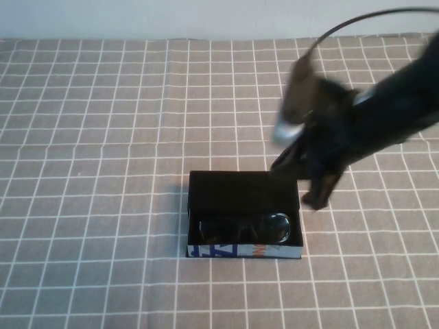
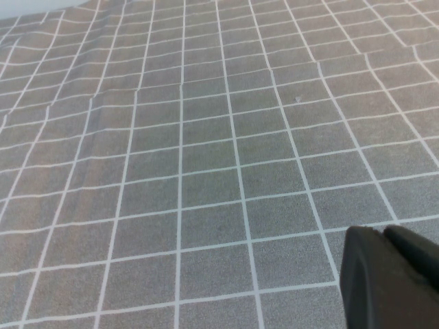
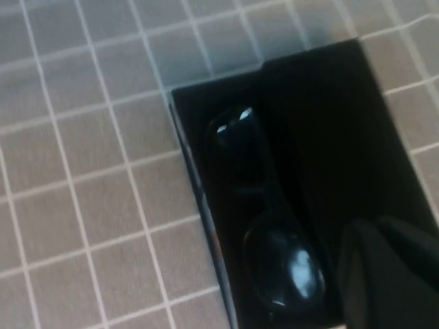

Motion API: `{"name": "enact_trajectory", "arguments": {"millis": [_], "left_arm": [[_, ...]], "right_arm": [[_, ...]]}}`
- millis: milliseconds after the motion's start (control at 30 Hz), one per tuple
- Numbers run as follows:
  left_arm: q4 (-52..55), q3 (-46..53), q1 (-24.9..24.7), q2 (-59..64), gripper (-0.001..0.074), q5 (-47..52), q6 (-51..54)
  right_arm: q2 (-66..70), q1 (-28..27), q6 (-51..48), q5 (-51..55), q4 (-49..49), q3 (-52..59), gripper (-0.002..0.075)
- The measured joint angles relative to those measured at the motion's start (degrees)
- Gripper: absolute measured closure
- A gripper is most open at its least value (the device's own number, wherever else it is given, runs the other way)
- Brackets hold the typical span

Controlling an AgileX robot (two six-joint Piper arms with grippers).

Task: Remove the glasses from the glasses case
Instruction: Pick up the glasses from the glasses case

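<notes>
The glasses case [image 1: 241, 186] lies open in the middle of the checked cloth, its patterned front edge towards me. The black glasses [image 1: 243, 227] lie inside it along that front edge. My right gripper [image 1: 317, 197] hangs just off the case's right edge, blurred, its fingers together and empty. In the right wrist view the gripper [image 3: 381, 229] is high over the case [image 3: 322, 123], beside one lens of the glasses [image 3: 264, 205]. My left gripper [image 2: 384, 233] is shut and empty over bare cloth, and it does not show in the high view.
A grey-brown tablecloth [image 1: 103, 171] with a white grid covers the whole table. A black cable [image 1: 357, 20] arcs above the right arm. The wall edge runs along the back.
</notes>
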Motion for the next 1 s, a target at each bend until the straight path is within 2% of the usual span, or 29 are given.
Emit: {"name": "enact_trajectory", "arguments": {"millis": [100, 167, 367, 433, 1000], "left_arm": [[0.00, 0.00, 0.00, 0.00, 0.0739, 0.00, 0.00], [0.00, 0.00, 0.00, 0.00, 0.0739, 0.00, 0.00], [0.00, 0.00, 0.00, 0.00, 0.0739, 0.00, 0.00], [0.00, 0.00, 0.00, 0.00, 0.0739, 0.00, 0.00], [0.00, 0.00, 0.00, 0.00, 0.0739, 0.00, 0.00]], "right_arm": [[4.82, 3.92, 3.36, 1.17, -7.34, -3.48, 0.0731], [8.16, 6.44, 5.15, 2.62, -11.93, -5.55, 0.0694], [15.40, 9.96, 6.91, 5.18, -19.52, -9.28, 0.0422], [16.67, 10.18, 6.95, 4.15, -20.10, -9.38, 0.0376], [21.07, 10.43, 6.20, -0.76, -17.98, -9.60, 0.0381]]}}
